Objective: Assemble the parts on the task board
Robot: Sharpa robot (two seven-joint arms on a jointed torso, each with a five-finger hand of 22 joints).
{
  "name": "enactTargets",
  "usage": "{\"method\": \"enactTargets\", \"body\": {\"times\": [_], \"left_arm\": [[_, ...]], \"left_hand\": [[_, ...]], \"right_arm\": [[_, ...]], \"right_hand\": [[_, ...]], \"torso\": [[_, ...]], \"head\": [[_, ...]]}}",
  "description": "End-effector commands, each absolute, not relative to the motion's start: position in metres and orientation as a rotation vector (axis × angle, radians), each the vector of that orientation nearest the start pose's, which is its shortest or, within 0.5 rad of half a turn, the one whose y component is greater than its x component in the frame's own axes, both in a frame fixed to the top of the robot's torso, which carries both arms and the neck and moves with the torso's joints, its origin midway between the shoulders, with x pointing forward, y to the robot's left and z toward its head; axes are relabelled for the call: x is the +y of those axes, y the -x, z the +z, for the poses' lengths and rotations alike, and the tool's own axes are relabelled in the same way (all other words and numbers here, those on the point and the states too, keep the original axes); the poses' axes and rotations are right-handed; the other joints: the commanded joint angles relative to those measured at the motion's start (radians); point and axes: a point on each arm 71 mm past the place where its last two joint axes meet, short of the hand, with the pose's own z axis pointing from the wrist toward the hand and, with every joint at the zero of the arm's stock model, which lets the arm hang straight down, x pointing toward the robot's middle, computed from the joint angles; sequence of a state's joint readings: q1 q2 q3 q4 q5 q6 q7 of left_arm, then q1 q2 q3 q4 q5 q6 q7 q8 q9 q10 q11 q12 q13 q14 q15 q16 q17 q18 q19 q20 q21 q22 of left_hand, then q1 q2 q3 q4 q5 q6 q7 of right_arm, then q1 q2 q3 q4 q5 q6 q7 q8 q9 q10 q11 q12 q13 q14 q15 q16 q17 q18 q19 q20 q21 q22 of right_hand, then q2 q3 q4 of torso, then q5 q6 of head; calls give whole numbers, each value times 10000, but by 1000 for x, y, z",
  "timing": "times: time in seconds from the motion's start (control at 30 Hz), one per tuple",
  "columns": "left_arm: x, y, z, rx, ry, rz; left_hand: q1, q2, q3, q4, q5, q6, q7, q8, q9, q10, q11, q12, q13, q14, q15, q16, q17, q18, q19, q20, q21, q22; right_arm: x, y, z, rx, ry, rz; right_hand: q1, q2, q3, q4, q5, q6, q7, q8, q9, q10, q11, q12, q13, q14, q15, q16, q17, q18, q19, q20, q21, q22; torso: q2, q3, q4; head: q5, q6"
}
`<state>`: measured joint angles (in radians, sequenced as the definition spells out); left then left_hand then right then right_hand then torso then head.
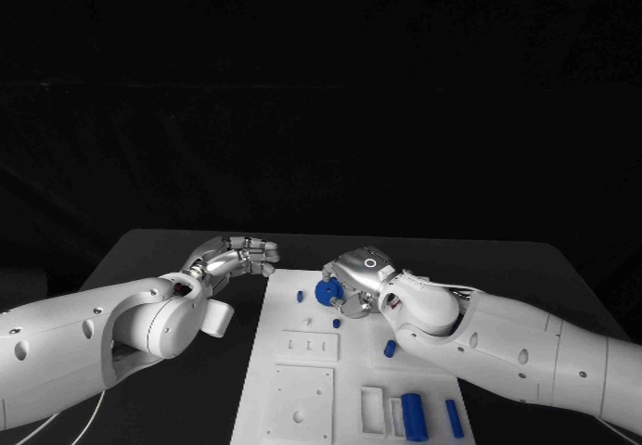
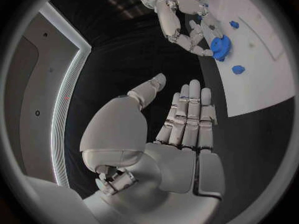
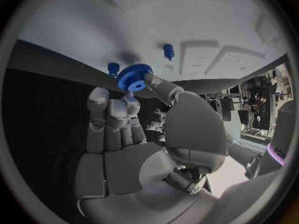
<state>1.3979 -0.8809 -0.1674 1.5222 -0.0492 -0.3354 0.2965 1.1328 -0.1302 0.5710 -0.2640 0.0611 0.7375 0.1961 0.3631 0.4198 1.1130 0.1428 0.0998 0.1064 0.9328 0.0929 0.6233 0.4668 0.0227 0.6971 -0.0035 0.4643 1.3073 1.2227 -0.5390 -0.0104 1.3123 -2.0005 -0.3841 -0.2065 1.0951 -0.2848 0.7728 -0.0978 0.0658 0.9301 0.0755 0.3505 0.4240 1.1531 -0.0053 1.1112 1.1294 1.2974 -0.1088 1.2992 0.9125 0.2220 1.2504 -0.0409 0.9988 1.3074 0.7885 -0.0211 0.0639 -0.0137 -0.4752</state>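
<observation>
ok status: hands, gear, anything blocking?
Right hand holds the blue gear at the task board. Left hand empty, fingers together, off the board's edge. A small blue peg stands beside the gear; nothing blocking.

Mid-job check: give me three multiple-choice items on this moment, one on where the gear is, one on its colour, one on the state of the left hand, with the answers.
1. Where is the gear?
A. lying on the black table
B. in the right hand's fingertips at the far end of the task board
C. in the left hand

2. What colour is the gear?
A. blue
B. grey
C. white

3. What state is the left hand in?
A. gripping a peg
B. pressing on the board
C. holding nothing

Answers: 1 B, the right wrist view shows the right hand pinching it over the board. 2 A, it is blue in all views. 3 C, the left wrist view shows its fingers straight with a bare palm.
</observation>
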Motion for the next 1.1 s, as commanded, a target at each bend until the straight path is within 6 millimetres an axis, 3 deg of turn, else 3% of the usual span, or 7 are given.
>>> {"method": "enactTargets", "body": {"times": [0.03,0.13,0.4,0.7,1.1], "left_arm": [[229,-505,-130,14689,9732,-14197],[228,-505,-130,14708,9741,-14235],[230,-505,-130,14683,9779,-14205],[231,-505,-130,14682,9789,-14197],[232,-505,-130,14668,9800,-14174]], "left_hand": [[-93,23,3,-50,9,46,37,-34,-13,30,60,-69,-17,22,-27,-60,10,42,22,-63,68,184],[-94,23,2,-50,8,46,37,-35,-13,30,60,-70,-17,22,-27,-60,10,42,22,-62,69,184],[-99,23,2,-49,6,47,36,-36,-13,32,59,-76,-17,23,-26,-61,13,41,22,-62,70,184],[-103,22,1,-50,6,48,35,-38,-13,35,58,-82,-17,23,-26,-62,15,41,22,-62,71,184],[-106,21,2,-51,5,49,35,-41,-13,38,59,-89,-18,24,-26,-64,18,41,22,-63,73,184]], "right_arm": [[-93,-517,-164,13187,5948,4140],[-90,-518,-166,13219,5998,4140],[-90,-520,-171,13334,6068,4030],[-95,-524,-172,13382,5946,3832],[-99,-523,-172,13377,5913,3756]], "right_hand": [[14,-96,6,76,-32,725,253,23,14,-15,-49,-34,-16,29,-72,-53,14,398,32,-29,32,190],[13,-96,6,77,-32,725,254,22,14,-15,-49,-34,-16,29,-71,-53,14,398,32,-29,32,190],[9,-92,10,89,-32,719,256,15,12,-15,-46,-40,-19,29,-69,-59,16,398,27,-25,33,189],[22,-105,9,79,-41,598,294,-74,-21,-26,-13,-69,-35,26,-41,-95,24,398,-4,-13,26,184],[45,-118,-1,43,-45,562,311,-103,-32,-31,4,-79,-41,26,-25,-112,28,398,-20,-9,24,183]], "torso": [[57,-41,36],[61,-30,40],[87,-54,70],[80,-39,29],[77,-35,33]], "head": [[23,5],[43,-26],[81,-25],[96,-32],[76,-49]]}}
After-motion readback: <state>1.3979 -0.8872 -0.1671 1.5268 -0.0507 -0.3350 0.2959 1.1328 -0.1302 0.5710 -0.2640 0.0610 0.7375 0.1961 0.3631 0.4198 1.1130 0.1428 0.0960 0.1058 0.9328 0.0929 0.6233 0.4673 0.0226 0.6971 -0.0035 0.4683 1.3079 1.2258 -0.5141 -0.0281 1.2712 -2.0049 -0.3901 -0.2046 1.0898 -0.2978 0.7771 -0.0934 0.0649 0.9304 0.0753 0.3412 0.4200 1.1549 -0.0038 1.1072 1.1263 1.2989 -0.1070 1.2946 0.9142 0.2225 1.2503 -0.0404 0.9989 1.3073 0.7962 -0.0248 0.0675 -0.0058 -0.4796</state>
